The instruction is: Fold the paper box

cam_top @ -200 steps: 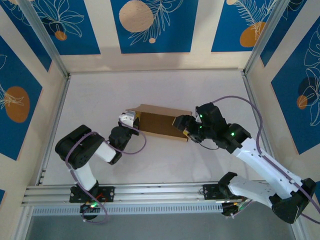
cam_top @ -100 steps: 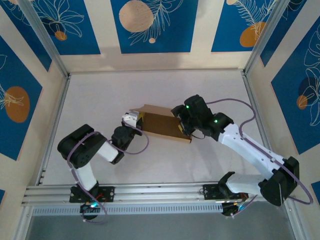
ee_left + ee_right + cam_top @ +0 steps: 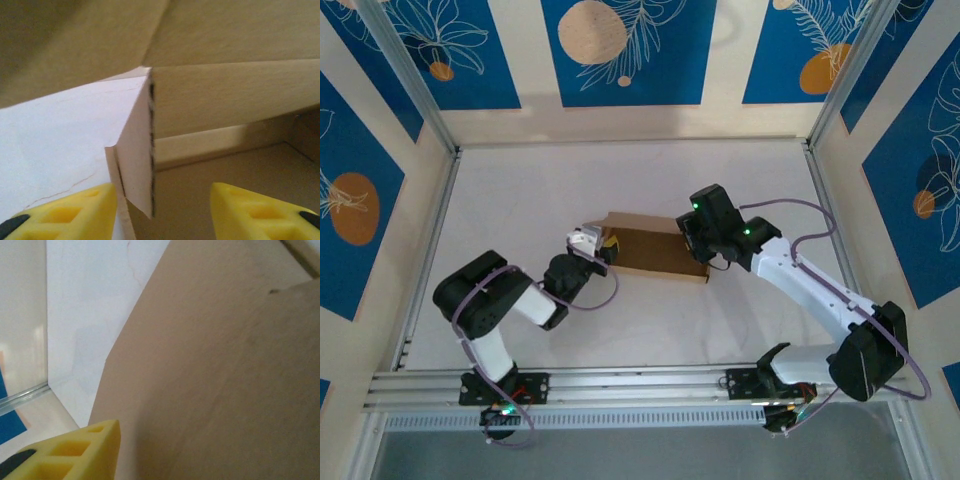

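On your white table [image 3: 620, 180], the plain brown cardboard mailer box [image 3: 655, 255] is lying partly folded at its middle, your left gripper [image 3: 162, 210] is gaping, released, around the left-end flap [image 3: 137, 150], your right gripper [image 3: 698, 243] is crowding the right end, whether clenched I cannot tell.

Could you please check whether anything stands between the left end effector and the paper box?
Nothing visible does: the left end effector is open astride a flap edge of the paper box, with only cardboard ahead.
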Robot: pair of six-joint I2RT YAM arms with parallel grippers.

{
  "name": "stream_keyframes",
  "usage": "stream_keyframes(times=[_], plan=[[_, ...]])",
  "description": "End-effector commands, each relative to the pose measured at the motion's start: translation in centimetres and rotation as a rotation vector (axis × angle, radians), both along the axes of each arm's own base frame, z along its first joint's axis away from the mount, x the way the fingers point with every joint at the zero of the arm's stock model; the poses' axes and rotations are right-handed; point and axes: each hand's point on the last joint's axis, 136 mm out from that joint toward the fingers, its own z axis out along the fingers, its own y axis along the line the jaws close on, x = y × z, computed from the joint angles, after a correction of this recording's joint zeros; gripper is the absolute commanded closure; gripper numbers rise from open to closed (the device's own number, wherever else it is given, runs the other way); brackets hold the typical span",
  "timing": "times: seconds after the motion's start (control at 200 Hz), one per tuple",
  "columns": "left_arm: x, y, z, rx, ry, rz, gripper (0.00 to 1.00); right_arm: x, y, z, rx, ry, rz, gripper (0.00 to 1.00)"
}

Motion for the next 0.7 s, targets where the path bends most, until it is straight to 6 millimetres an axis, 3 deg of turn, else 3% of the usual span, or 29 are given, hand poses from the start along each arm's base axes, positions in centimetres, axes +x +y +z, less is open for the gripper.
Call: stream_keyframes(times=[0.0,0.22,0.51,0.695], plan=[[-2.2,-1.2,1.6,-0.041,-0.012,-0.088,0.46,0.2,-1.1,-1.0,-0.033,0.015,-0.027,0.55],[-5.0,-2.4,2.2,0.047,0.132,-0.174,0.44,0.8,-1.7,-1.6,-0.067,0.01,-0.014,0.57],[-6.8,-0.6,5.2,0.062,0.17,-0.161,0.42,3.0,-1.9,-2.6,-0.092,0.002,0.036,0.68],[-7.6,-0.8,8.4,-0.012,0.209,-0.189,0.42,2.5,-2.1,-4.1,-0.121,0.036,0.039,0.69]])
